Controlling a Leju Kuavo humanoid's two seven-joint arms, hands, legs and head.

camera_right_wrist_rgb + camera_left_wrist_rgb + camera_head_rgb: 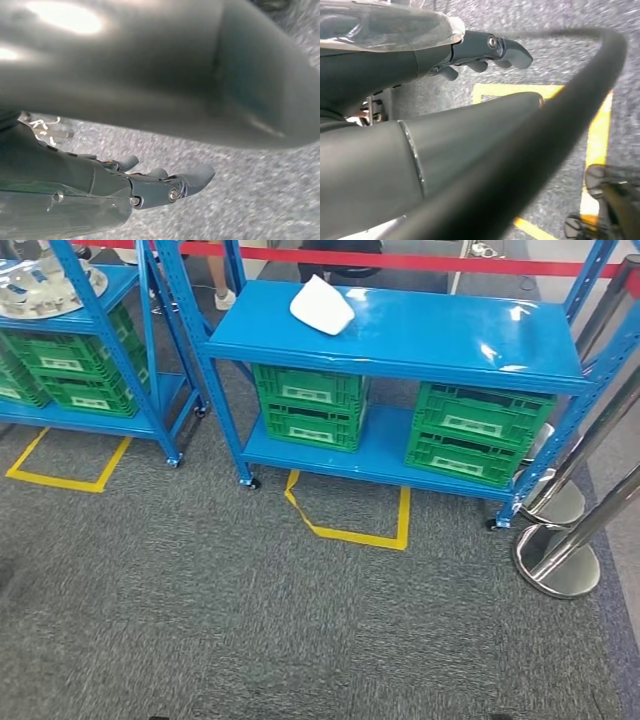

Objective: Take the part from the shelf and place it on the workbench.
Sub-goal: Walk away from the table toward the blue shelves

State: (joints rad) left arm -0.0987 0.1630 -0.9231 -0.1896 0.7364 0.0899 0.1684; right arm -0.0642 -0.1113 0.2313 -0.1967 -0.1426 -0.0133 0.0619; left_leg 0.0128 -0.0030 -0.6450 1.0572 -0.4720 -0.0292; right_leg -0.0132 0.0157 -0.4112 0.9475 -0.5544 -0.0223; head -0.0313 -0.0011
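Grey carpet (302,620) before blue shelf (392,335) with white part (321,305); left hand (486,52), right hand (158,185) empty, fingers apart.

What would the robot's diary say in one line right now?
stage: facing shelves | white flat part: on blue metal shelf top | left robot hand: empty, over carpet | right robot hand: empty, over carpet

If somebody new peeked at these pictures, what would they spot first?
Probably the big bright blue shelf across the back of the grey carpet, with a white part lying on its top. Under that sit four green crates on the lower level, and yellow tape marks a box on the floor in front. In the wrist views, the left hand and right hand hang over the carpet holding nothing.
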